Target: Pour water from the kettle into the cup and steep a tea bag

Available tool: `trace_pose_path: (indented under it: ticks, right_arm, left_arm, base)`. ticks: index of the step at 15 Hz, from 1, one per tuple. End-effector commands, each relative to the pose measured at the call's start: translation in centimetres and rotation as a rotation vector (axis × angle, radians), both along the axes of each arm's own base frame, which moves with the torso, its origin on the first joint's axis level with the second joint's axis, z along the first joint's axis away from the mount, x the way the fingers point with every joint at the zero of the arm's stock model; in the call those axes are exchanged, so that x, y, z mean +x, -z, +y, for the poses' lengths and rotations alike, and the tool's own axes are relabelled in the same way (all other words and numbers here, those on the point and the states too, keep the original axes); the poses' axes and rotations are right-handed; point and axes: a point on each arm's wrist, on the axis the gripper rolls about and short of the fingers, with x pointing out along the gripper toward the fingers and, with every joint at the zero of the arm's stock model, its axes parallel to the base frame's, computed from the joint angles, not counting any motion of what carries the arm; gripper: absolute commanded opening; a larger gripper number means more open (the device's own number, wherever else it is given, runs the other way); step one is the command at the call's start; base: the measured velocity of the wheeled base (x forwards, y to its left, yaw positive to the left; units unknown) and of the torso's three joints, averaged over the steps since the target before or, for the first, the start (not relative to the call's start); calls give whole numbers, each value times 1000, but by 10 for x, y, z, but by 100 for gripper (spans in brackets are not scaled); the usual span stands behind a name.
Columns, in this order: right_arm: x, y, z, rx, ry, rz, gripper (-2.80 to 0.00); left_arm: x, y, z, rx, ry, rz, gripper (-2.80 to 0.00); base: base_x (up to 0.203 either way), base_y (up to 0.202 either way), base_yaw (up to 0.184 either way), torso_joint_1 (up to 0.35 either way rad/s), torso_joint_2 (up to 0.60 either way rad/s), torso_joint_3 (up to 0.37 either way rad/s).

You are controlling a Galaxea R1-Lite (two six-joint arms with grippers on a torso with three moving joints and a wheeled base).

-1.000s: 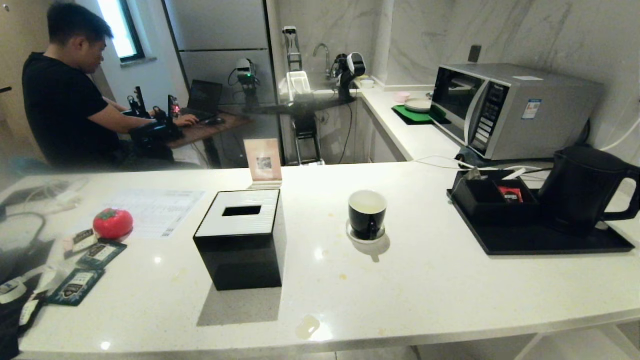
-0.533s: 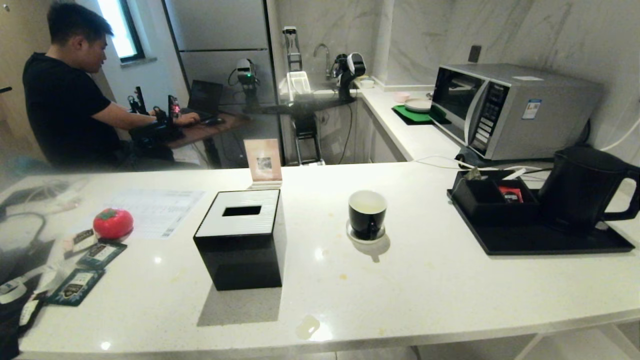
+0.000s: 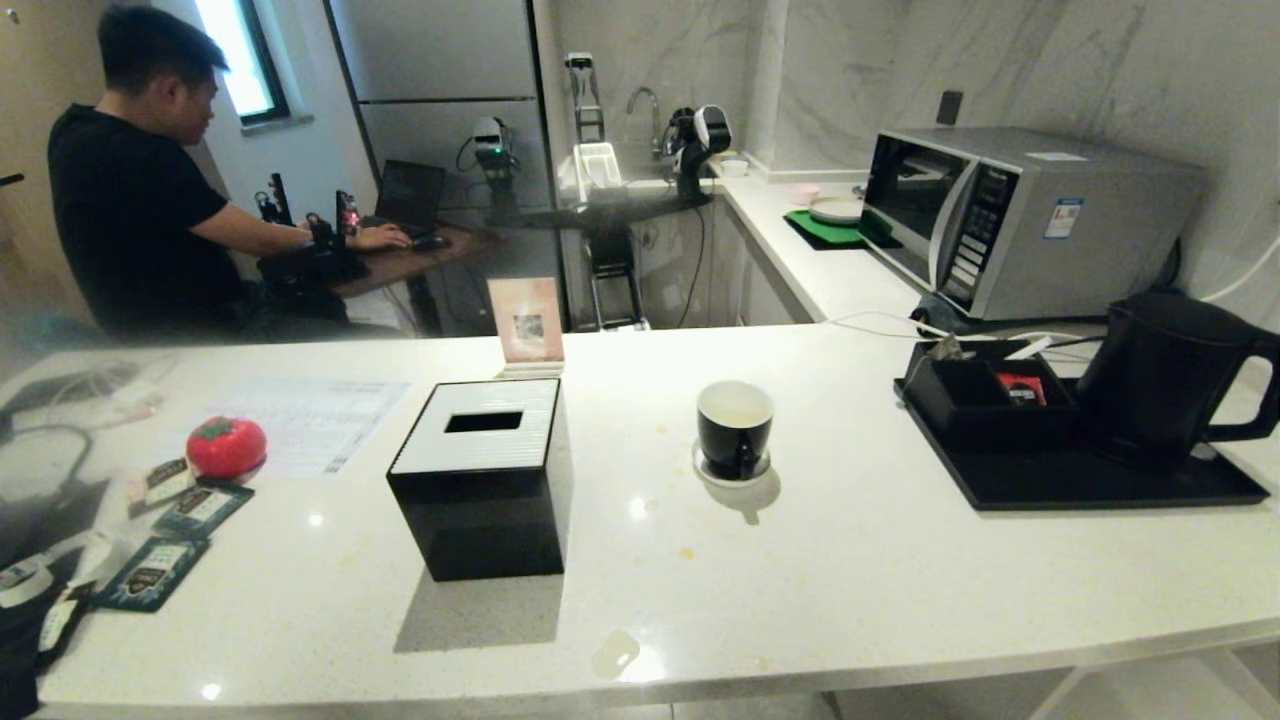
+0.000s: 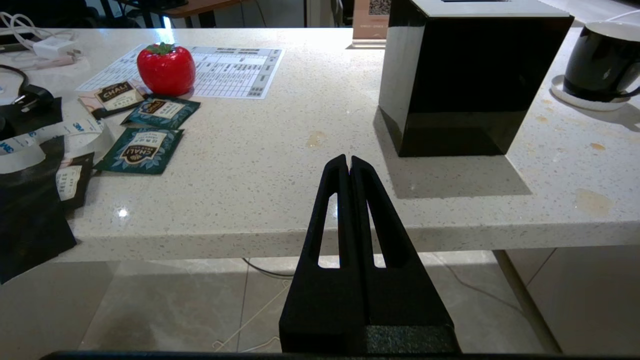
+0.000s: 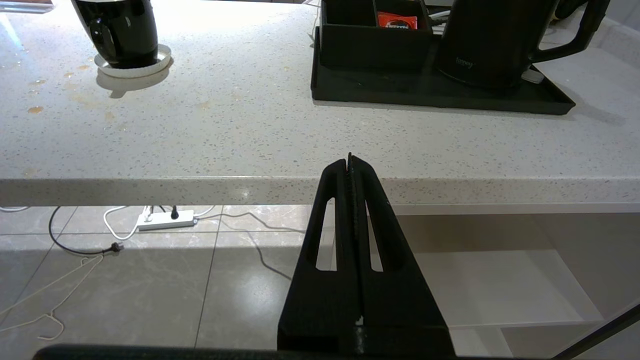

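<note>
1. Low at the tabletop (image 3: 860, 570) edge, the left gripper (image 4: 348, 161) and right gripper (image 5: 349, 161) sit with jaws pressed fully together, holding nothing.
2. Beyond the right jaws, the kettle (image 3: 1165, 375) stands on a black tray (image 3: 1080, 485) beside a compartment box (image 3: 985, 400) containing a red sachet (image 5: 396, 20).
3. The cup (image 3: 735, 428) rests on its saucer (image 3: 733, 470), ahead of and between both jaws.
4. A tissue box (image 4: 470, 75) sits just beyond the left jaws; teal packets (image 4: 142, 150) and a red tomato-shaped object (image 4: 166, 69) lie to its left.
5. A person (image 3: 140, 200) sits at a desk behind.

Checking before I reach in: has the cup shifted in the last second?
No. The cup sits on its saucer, same gap from the tissue box.
</note>
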Motion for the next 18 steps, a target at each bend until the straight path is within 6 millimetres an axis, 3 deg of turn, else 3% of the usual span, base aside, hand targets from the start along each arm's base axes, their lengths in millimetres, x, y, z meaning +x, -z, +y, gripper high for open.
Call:
trace_pose_path:
  ticks: [1,13,18]
  right_arm:
    - [0,0,0,1,-1,0,-280]
    - [0,-1,0,-9,4,-9,-280]
    - [2,-15,0,-3,1,6,-280]
  left_arm:
    - [0,0,0,0,-1,1,-280]
    - [0,0,0,0,-1,1,-280]
    - [0,0,0,0,-1,1,-280]
  base:
    - [0,0,0,0,0,0]
    - [0,0,0,0,0,0]
    - [0,0,0,0,0,0]
